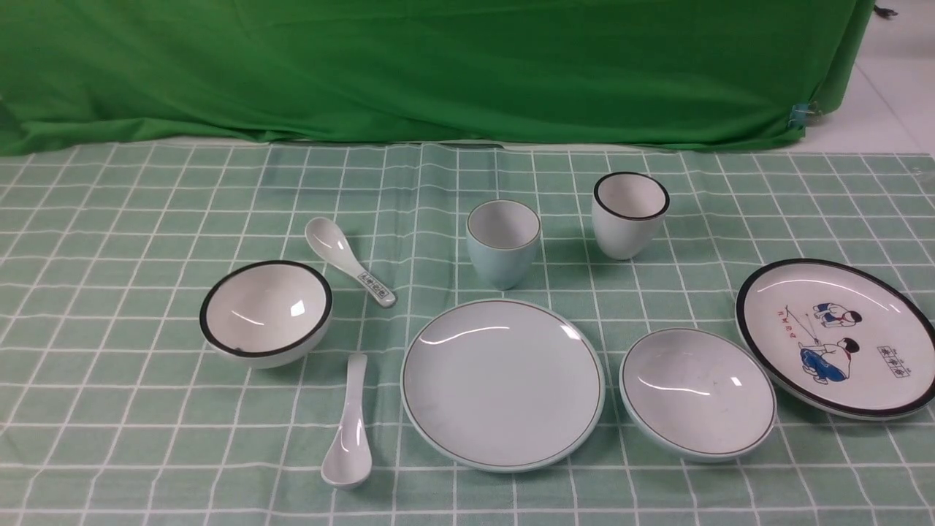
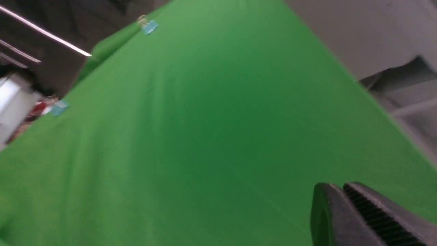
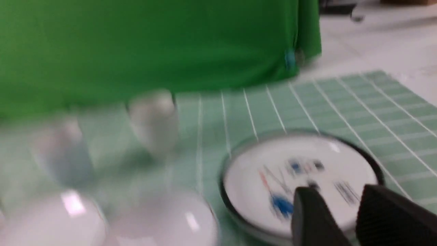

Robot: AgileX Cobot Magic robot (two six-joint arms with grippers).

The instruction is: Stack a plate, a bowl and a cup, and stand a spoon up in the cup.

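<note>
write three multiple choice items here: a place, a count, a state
1. Where is the small pale blue handleless cup relative to the large pale blue-grey round plate? A on it. B behind it. C left of it.
2. How many white ceramic spoons lie on the checked green cloth? A one. B two. C four.
3. The shallow pale blue-grey bowl sits: A upside down. B on the plate. C upright and empty.
Answers: B, it stands beyond the plate's far rim; B, one plain white spoon, one pattern-handled spoon; C, its bare inside faces up.
</note>
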